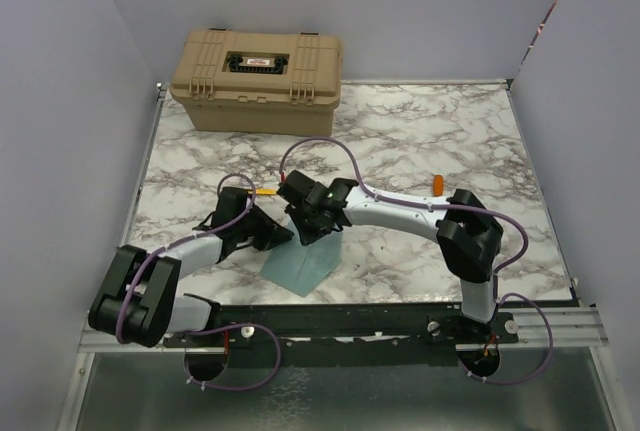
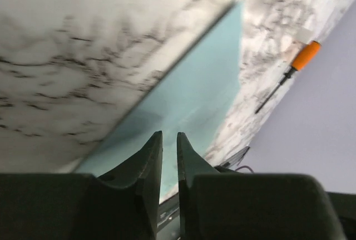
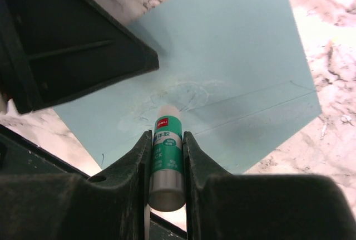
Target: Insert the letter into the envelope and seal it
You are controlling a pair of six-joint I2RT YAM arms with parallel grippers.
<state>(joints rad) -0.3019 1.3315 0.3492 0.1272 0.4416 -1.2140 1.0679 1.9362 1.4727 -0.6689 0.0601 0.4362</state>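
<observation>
Your right pincer is clamped on the glue stick, its tip aimed straight ahead at a smeared patch on the envelope, which lies on the worktop. The left pincer, almost closed, sits at the envelope's edge; it grips nothing. No letter shows.

Left gripper holds nothing, just above the envelope; screwdriver beyond.
</observation>
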